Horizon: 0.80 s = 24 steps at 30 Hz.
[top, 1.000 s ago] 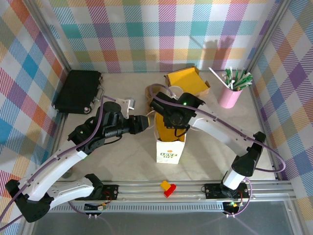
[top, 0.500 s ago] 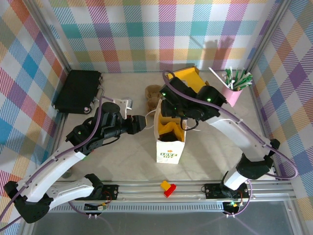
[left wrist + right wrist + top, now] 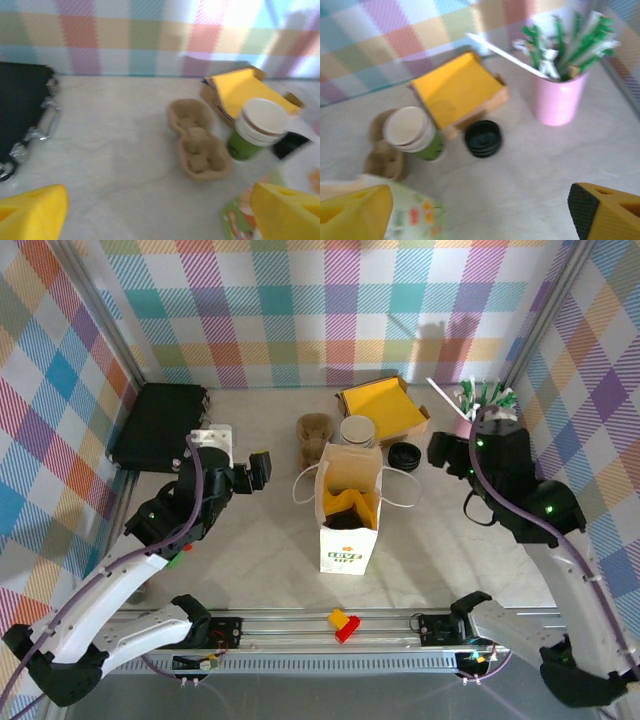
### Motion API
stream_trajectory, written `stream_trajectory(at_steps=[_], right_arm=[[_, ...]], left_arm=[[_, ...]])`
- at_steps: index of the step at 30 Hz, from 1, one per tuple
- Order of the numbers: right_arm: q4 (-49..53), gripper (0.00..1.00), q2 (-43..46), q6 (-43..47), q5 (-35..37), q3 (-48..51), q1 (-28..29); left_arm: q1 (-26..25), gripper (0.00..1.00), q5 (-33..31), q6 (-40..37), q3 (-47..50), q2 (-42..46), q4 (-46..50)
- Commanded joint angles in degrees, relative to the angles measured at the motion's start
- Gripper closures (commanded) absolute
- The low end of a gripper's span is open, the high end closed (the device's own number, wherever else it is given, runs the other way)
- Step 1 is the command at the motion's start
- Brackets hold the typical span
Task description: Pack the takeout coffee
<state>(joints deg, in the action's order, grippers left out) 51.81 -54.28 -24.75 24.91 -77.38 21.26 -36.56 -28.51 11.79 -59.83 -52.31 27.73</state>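
Robotics lab test cell dressed up as a coffee counter. Pastel plaid walls (image 3: 300, 300) hang on bare metal posts (image 3: 105, 325) around a pale table (image 3: 250, 540). A white left arm (image 3: 110, 590) and right arm (image 3: 570, 570) are bolted to an aluminium rail (image 3: 280, 625) at its near edge. Café props sit on the table: a white paper bag (image 3: 348, 540), a stack of paper cups (image 3: 358, 430), a pink cup of straws (image 3: 559, 97) and a cardboard cup carrier (image 3: 314, 435).

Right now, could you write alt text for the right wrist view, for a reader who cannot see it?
The right gripper hangs open, its yellow fingers wide apart over a pale table. Beyond stand a pink cup of green-wrapped straws, a stack of round black plastic lids, a stack of cream-rimmed green paper cups and a yellow-topped cardboard box.
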Motion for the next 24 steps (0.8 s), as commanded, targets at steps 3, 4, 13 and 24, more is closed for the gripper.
stream_trajectory(at_steps=[3, 4, 13, 24], right_arm=[[-12.6, 0.00, 2.5, 3.1, -7.5, 15.9, -14.9], [-16.5, 0.01, 3.7, 4.0, -7.5, 20.3, -16.4], [-50.2, 0.01, 2.0, 14.1, -2.6, 48.0, -18.9], [-83.9, 0.01, -11.0, 24.2, -15.3, 60.9, -19.0]], left_arm=[[8.0, 0.00, -9.0, -7.4, 9.7, 1.6, -12.3], [9.7, 0.00, -9.4, -7.9, 11.7, 1.4, -15.1], [22.3, 0.00, -11.2, -8.4, 30.2, -0.3, -33.2], [27.7, 0.00, 1.2, -10.4, 45.2, -11.1, -62.8]])
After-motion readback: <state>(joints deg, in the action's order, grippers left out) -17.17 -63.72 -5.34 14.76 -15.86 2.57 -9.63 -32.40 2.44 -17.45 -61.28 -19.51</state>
